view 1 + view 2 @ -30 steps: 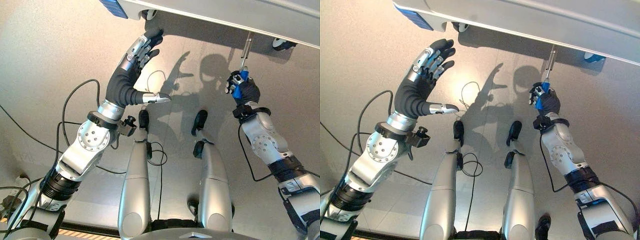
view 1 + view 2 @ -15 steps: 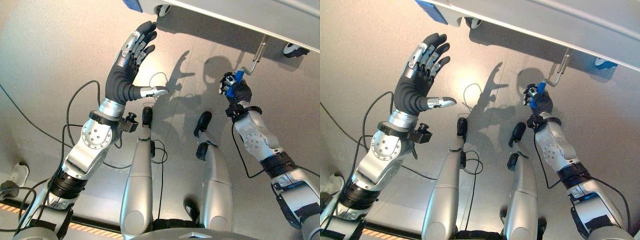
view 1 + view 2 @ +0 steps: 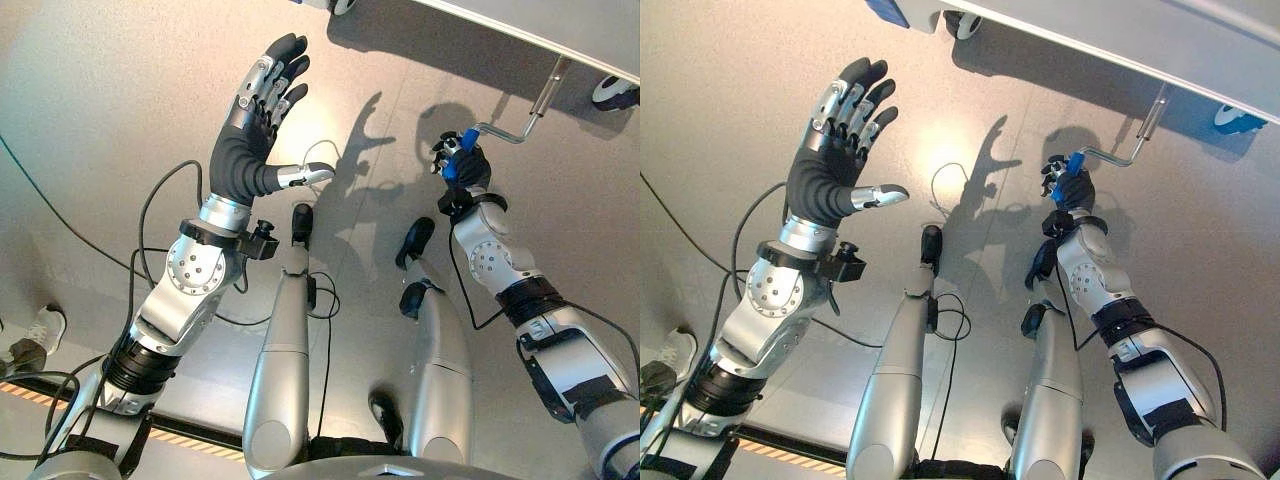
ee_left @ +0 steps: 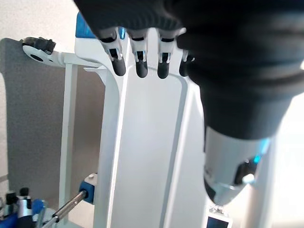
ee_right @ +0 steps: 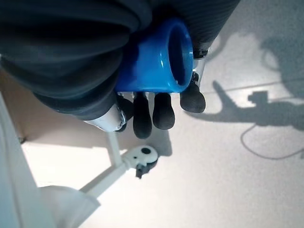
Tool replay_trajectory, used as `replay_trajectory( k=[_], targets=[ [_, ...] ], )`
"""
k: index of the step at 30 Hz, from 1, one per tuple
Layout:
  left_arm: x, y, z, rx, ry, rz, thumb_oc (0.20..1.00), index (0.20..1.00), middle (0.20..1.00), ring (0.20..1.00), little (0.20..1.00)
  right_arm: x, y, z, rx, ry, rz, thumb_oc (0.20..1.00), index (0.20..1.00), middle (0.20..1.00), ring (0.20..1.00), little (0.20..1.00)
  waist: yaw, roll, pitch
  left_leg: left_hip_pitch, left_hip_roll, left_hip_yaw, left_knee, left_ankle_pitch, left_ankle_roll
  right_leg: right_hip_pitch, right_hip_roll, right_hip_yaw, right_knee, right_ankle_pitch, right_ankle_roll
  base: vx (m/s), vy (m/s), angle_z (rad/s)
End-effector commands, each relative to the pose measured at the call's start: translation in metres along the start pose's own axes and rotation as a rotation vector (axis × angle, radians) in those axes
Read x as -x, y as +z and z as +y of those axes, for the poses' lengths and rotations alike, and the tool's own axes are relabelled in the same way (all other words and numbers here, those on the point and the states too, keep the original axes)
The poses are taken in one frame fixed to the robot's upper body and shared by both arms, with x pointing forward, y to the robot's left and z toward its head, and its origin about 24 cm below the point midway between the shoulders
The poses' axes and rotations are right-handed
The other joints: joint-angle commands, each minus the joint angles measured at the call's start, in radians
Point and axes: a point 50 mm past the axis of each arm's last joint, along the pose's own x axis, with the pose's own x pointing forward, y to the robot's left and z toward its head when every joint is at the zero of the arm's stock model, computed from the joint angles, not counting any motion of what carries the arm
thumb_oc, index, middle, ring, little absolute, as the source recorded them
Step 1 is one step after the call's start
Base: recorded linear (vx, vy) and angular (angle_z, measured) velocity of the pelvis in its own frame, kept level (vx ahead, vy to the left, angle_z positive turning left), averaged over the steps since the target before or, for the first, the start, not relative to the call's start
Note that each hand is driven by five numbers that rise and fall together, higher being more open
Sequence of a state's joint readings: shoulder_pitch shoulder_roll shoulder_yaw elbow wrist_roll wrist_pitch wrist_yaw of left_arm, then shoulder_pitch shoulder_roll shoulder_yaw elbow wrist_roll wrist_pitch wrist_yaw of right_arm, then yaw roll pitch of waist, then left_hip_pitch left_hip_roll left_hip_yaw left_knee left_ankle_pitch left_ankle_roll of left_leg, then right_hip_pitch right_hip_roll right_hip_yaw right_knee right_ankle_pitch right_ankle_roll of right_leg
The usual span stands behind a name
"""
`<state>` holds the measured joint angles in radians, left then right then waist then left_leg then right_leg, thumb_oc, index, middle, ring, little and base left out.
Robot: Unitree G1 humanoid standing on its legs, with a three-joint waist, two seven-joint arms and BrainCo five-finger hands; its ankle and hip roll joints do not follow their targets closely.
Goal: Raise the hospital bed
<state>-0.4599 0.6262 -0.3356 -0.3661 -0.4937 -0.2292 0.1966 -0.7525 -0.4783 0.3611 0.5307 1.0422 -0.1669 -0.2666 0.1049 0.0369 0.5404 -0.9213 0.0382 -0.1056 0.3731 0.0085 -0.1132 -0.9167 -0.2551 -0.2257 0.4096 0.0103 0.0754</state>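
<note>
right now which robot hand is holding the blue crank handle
The right robot hand: its fingers are curled round the blue crank handle below the bed frame. The left robot hand is raised, open, holding nothing.

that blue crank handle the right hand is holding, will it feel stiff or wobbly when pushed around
Probably stiff: the blue handle sits on a bent metal crank rod running under the bed frame. It looks smooth, so the right hand may slip.

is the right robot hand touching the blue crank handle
Touching. In the right wrist view the right robot hand has its fingers curled round the blue crank handle; the left eye view shows the same grip.
</note>
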Motion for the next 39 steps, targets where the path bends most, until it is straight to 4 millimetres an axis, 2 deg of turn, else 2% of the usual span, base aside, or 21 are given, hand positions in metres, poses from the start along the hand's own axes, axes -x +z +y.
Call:
replay_trajectory(
  k=[1, 4, 5, 6, 12, 16, 17, 18, 21, 22, 24, 25, 26, 28, 29, 30, 32, 33, 37, 38, 39],
  targets=[
    [-0.001, 0.033, -0.025, 0.095, -0.093, -0.184, 1.0, 1.0, 1.0, 1.0, 1.0, 0.004, 0.047, 0.157, 0.008, 0.556, -0.208, 0.2, 0.2, 0.2, 0.2, 0.2, 0.066, 0.071, -0.02, -0.043, -0.111, 0.026, -0.016, -0.014, 0.059, 0.095, -0.06, 0.053, 0.01, -0.071, 0.083, 0.01, 0.036, 0.0],
    [0.0, 0.033, -0.026, 0.112, -0.099, -0.18, 1.0, 1.0, 1.0, 1.0, 1.0, -0.009, 0.043, 0.147, 0.021, 0.469, -0.176, 0.2, 0.2, 0.2, 0.2, 0.2, 0.072, 0.086, -0.02, -0.057, -0.119, 0.028, -0.009, -0.016, 0.061, 0.083, -0.065, 0.059, 0.018, -0.073, 0.082, 0.01, 0.028, 0.02],
    [0.0, 0.034, -0.026, 0.116, -0.106, -0.184, 1.0, 1.0, 1.0, 1.0, 1.0, -0.019, 0.043, 0.137, 0.046, 0.403, -0.161, 0.2, 0.2, 0.2, 0.2, 0.2, 0.075, 0.096, -0.02, -0.068, -0.124, 0.029, -0.004, -0.017, 0.062, 0.069, -0.065, 0.065, 0.03, -0.078, 0.082, 0.01, 0.035, 0.04],
    [0.0, 0.034, -0.026, 0.116, -0.106, -0.184, 1.0, 1.0, 1.0, 1.0, 1.0, -0.019, 0.043, 0.137, 0.046, 0.403, -0.161, 0.2, 0.2, 0.2, 0.2, 0.2, 0.075, 0.096, -0.02, -0.068, -0.124, 0.029, -0.004, -0.017, 0.062, 0.069, -0.065, 0.065, 0.03, -0.078, 0.082, 0.01, 0.038, 0.09],
    [-0.003, 0.034, -0.028, 0.127, -0.12, -0.194, 1.0, 1.0, 1.0, 1.0, 1.0, -0.038, 0.036, 0.105, 0.115, 0.244, -0.084, 0.2, 0.2, 0.2, 0.2, 0.2, 0.077, 0.116, -0.02, -0.09, -0.128, 0.038, 0.01, -0.023, 0.062, 0.03, -0.068, 0.089, 0.055, -0.087, 0.078, 0.01, 0.023, 0.07],
    [-0.007, 0.035, -0.032, 0.146, -0.138, -0.207, 1.0, 1.0, 1.0, 1.0, 1.0, -0.048, 0.033, 0.069, 0.17, 0.097, -0.037, 0.2, 0.2, 0.2, 0.2, 0.2, 0.075, 0.13, -0.02, -0.102, -0.129, 0.047, 0.02, -0.025, 0.065, 0.009, -0.068, 0.101, 0.064, -0.089, 0.079, -0.02, 0.007, 0.0],
    [-0.01, 0.038, -0.034, 0.154, -0.149, -0.225, 1.0, 1.0, 1.0, 1.0, 1.0, -0.05, 0.039, 0.064, 0.17, 0.071, -0.044, 0.2, 0.2, 0.2, 0.2, 0.2, 0.079, 0.139, -0.02, -0.131, -0.129, 0.048, 0.015, 0.007, 0.069, -0.018, -0.068, 0.093, 0.058, -0.063, 0.073, 0.0, 0.0, 0.0],
    [-0.009, 0.036, -0.036, 0.172, -0.156, -0.219, 1.0, 1.0, 1.0, 1.0, 1.0, -0.051, 0.035, 0.056, 0.175, 0.043, -0.024, 0.2, 0.2, 0.2, 0.2, 0.2, 0.077, 0.14, -0.02, -0.11, -0.129, 0.048, 0.022, -0.021, 0.066, -0.001, -0.066, 0.105, 0.069, -0.091, 0.078, 0.0, 0.0, 0.0],
    [-0.01, 0.034, -0.042, 0.184, -0.183, -0.213, 1.0, 1.0, 1.0, 1.0, 1.0, -0.053, 0.039, 0.027, 0.18, -0.056, -0.011, 0.2, 0.2, 0.2, 0.2, 0.2, 0.073, 0.149, -0.02, -0.112, -0.126, 0.053, 0.024, -0.022, 0.065, -0.011, -0.062, 0.109, 0.076, -0.096, 0.077, -0.02, 0.011, 0.01],
    [-0.011, 0.035, -0.042, 0.179, -0.19, -0.215, 1.0, 1.0, 1.0, 1.0, 1.0, -0.053, 0.042, 0.02, 0.185, -0.085, -0.01, 0.2, 0.2, 0.2, 0.2, 0.2, 0.072, 0.154, -0.02, -0.134, -0.124, 0.055, 0.018, 0.005, 0.068, -0.033, -0.061, 0.101, 0.07, -0.073, 0.072, -0.06, 0.03, 0.01],
    [-0.013, 0.035, -0.044, 0.173, -0.207, -0.216, 1.0, 1.0, 1.0, 1.0, 1.0, -0.053, 0.045, 0.001, 0.208, -0.155, 0.001, 0.2, 0.2, 0.2, 0.2, 0.2, 0.072, 0.159, -0.02, -0.139, -0.121, 0.061, 0.017, 0.008, 0.067, -0.046, -0.056, 0.107, 0.073, -0.069, 0.071, -0.04, 0.013, 0.0],
    [-0.013, 0.035, -0.044, 0.173, -0.208, -0.216, 1.0, 1.0, 1.0, 1.0, 1.0, -0.053, 0.045, 0.001, 0.208, -0.155, 0.0, 0.2, 0.2, 0.2, 0.2, 0.2, 0.072, 0.159, -0.02, -0.139, -0.121, 0.061, 0.017, 0.008, 0.067, -0.046, -0.056, 0.107, 0.073, -0.069, 0.071, -0.02, -0.013, -0.05],
    [-0.013, 0.036, -0.046, 0.175, -0.229, -0.22, 1.0, 1.0, 1.0, 1.0, 1.0, -0.049, 0.047, -0.026, 0.226, -0.238, 0.021, 0.2, 0.2, 0.2, 0.2, 0.2, 0.068, 0.167, -0.02, -0.144, -0.117, 0.067, 0.017, 0.009, 0.066, -0.053, -0.053, 0.11, 0.073, -0.071, 0.072, -0.02, -0.011, -0.04],
    [-0.013, 0.036, -0.047, 0.176, -0.23, -0.22, 1.0, 1.0, 1.0, 1.0, 1.0, -0.049, 0.047, -0.026, 0.226, -0.239, 0.02, 0.2, 0.2, 0.2, 0.2, 0.2, 0.069, 0.167, -0.02, -0.145, -0.116, 0.067, 0.018, 0.009, 0.066, -0.054, -0.052, 0.111, 0.073, -0.072, 0.072, -0.01, -0.005, -0.02],
    [-0.013, 0.036, -0.047, 0.177, -0.234, -0.217, 1.0, 1.0, 1.0, 1.0, 1.0, -0.048, 0.049, -0.033, 0.233, -0.258, 0.022, 0.2, 0.2, 0.2, 0.2, 0.2, 0.068, 0.17, -0.02, -0.144, -0.115, 0.069, 0.016, 0.009, 0.066, -0.057, -0.052, 0.112, 0.075, -0.072, 0.072, 0.0, 0.0, 0.0],
    [-0.013, 0.034, -0.048, 0.179, -0.245, -0.211, 1.0, 1.0, 1.0, 1.0, 1.0, -0.044, 0.052, -0.05, 0.253, -0.309, 0.029, 0.2, 0.2, 0.2, 0.2, 0.2, 0.066, 0.176, -0.02, -0.151, -0.112, 0.072, 0.021, 0.009, 0.065, -0.068, -0.05, 0.117, 0.086, -0.076, 0.072, 0.0, 0.0, 0.0],
    [-0.013, 0.034, -0.049, 0.173, -0.255, -0.209, 1.0, 1.0, 1.0, 1.0, 1.0, -0.041, 0.057, -0.066, 0.276, -0.352, 0.033, 0.2, 0.2, 0.2, 0.2, 0.2, 0.065, 0.185, -0.02, -0.155, -0.11, 0.075, 0.023, 0.01, 0.062, -0.078, -0.049, 0.121, 0.098, -0.08, 0.07, -0.02, -0.025, -0.04],
    [-0.013, 0.034, -0.049, 0.174, -0.255, -0.21, 1.0, 1.0, 1.0, 1.0, 1.0, -0.041, 0.058, -0.066, 0.276, -0.353, 0.032, 0.2, 0.2, 0.2, 0.2, 0.2, 0.066, 0.186, -0.02, -0.156, -0.11, 0.075, 0.023, 0.01, 0.062, -0.079, -0.049, 0.121, 0.1, -0.081, 0.07, 0.0, 0.0, 0.0],
    [-0.011, 0.03, -0.049, 0.164, -0.268, -0.187, 1.0, 1.0, 1.0, 1.0, 1.0, -0.03, 0.067, -0.098, 0.327, -0.447, 0.04, 0.2, 0.2, 0.2, 0.2, 0.2, 0.053, 0.195, -0.02, -0.165, -0.098, 0.092, 0.032, 0.007, 0.063, -0.112, -0.042, 0.14, 0.128, -0.089, 0.065, 0.0, -0.002, -0.01],
    [-0.01, 0.029, -0.049, 0.161, -0.269, -0.177, 1.0, 1.0, 1.0, 1.0, 1.0, -0.024, 0.069, -0.112, 0.351, -0.49, 0.051, 0.2, 0.2, 0.2, 0.2, 0.2, 0.049, 0.197, -0.02, -0.171, -0.094, 0.097, 0.038, 0.005, 0.065, -0.125, -0.037, 0.149, 0.138, -0.094, 0.064, 0.0, -0.013, -0.08],
    [-0.01, 0.029, -0.049, 0.161, -0.269, -0.177, 1.0, 1.0, 1.0, 1.0, 1.0, -0.024, 0.069, -0.113, 0.351, -0.49, 0.051, 0.2, 0.2, 0.2, 0.2, 0.2, 0.05, 0.196, -0.02, -0.171, -0.093, 0.099, 0.038, 0.004, 0.065, -0.126, -0.037, 0.15, 0.139, -0.095, 0.064, 0.0, -0.011, -0.1]
  ],
)
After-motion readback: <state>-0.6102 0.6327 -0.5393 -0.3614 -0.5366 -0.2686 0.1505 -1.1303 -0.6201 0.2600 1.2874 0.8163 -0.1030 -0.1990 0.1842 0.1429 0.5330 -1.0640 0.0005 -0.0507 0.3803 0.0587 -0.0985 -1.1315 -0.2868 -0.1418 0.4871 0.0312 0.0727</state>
